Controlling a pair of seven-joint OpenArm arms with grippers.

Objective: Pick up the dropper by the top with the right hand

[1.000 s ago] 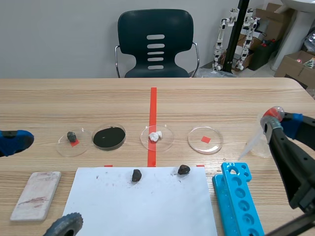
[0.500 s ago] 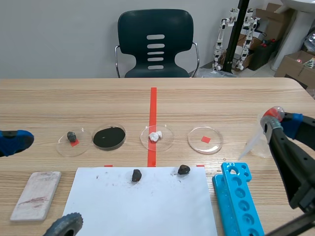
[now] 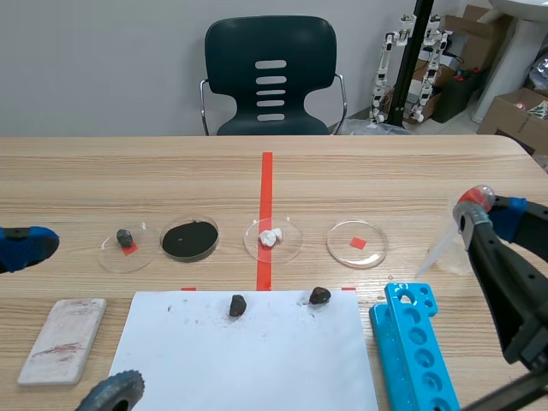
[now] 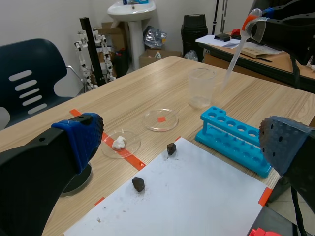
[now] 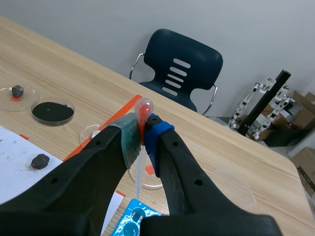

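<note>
Presently right gripper (image 5: 142,140) clamps clear, orange-collared plastic dropper (image 5: 141,167) near blue tube rack (image 3: 415,351); left gripper (image 4: 181,142) gapes empty; right wrist view shows dropper tip.

Pale grey wall (image 3: 103,60), dark teal slotted-back chair (image 3: 271,81) behind the far edge of the wooden counter (image 3: 394,175), cardboard boxes (image 3: 512,110) and a white basin (image 4: 132,10) beyond its far right corner.
</note>
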